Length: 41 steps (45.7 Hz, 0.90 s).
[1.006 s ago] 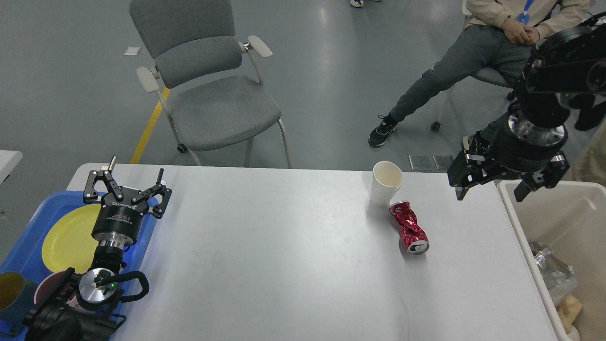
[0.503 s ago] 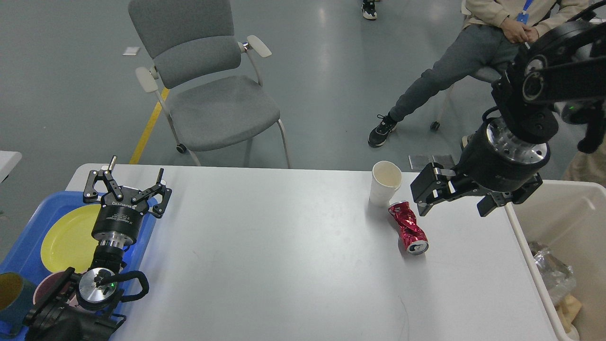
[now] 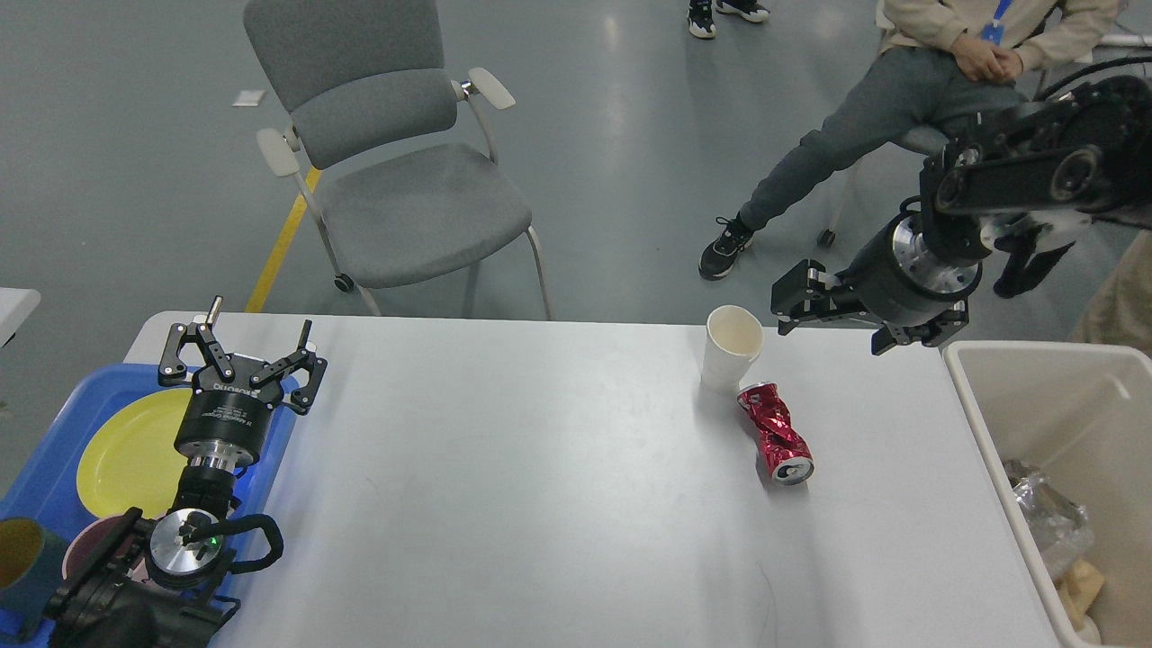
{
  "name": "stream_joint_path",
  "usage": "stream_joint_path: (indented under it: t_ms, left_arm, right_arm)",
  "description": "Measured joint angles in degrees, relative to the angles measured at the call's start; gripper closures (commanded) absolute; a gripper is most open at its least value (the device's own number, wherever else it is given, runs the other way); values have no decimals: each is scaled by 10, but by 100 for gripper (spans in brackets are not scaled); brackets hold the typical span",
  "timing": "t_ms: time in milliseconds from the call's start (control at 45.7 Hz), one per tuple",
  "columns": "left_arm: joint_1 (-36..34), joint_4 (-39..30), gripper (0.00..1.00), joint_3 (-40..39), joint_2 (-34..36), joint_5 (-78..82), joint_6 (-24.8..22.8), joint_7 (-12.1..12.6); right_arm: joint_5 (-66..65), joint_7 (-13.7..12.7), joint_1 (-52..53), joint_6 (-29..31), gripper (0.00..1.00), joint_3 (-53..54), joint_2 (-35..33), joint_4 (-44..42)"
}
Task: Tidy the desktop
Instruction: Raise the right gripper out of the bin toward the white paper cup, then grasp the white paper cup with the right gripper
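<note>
The white desktop (image 3: 540,486) fills the lower view. A white paper cup (image 3: 731,346) stands upright near its far right edge. A crushed red can (image 3: 776,430) lies on its side just in front of the cup, touching or nearly touching it. My right gripper (image 3: 837,322) hovers open and empty just right of the cup, above the table's far edge, fingers pointing mostly down, tilted a little left. My left gripper (image 3: 245,349) is open and empty, pointing away over the right rim of the blue tray (image 3: 45,423).
The blue tray at the left holds a yellow plate (image 3: 126,450), a dark red bowl (image 3: 85,549) and a teal cup (image 3: 18,562). A cream bin (image 3: 1035,396) with crumpled rubbish stands at the right. A grey chair (image 3: 405,180) and a seated person (image 3: 900,99) are beyond the table.
My right arm has swung from over the bin's far corner leftward and slightly down, ending beside the cup. The left arm, cup and can have not moved.
</note>
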Motion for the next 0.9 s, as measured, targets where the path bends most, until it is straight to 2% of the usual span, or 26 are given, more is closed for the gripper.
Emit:
stream_joint_path:
  t_ms: [262, 547, 765, 896]
  left_arm:
    - [0, 0, 4, 0, 0, 0, 0, 1]
    - [0, 0, 4, 0, 0, 0, 0, 1]
    - [0, 0, 4, 0, 0, 0, 0, 1]
    - [0, 0, 4, 0, 0, 0, 0, 1]
  right_arm:
    - [35, -1, -222, -83, 0, 90, 11, -211]
    - [34, -2, -392, -102, 0, 119, 98, -436]
    - [33, -2, -464, -116, 0, 124, 149, -536]
    - [33, -2, -490, -142, 0, 127, 160, -558]
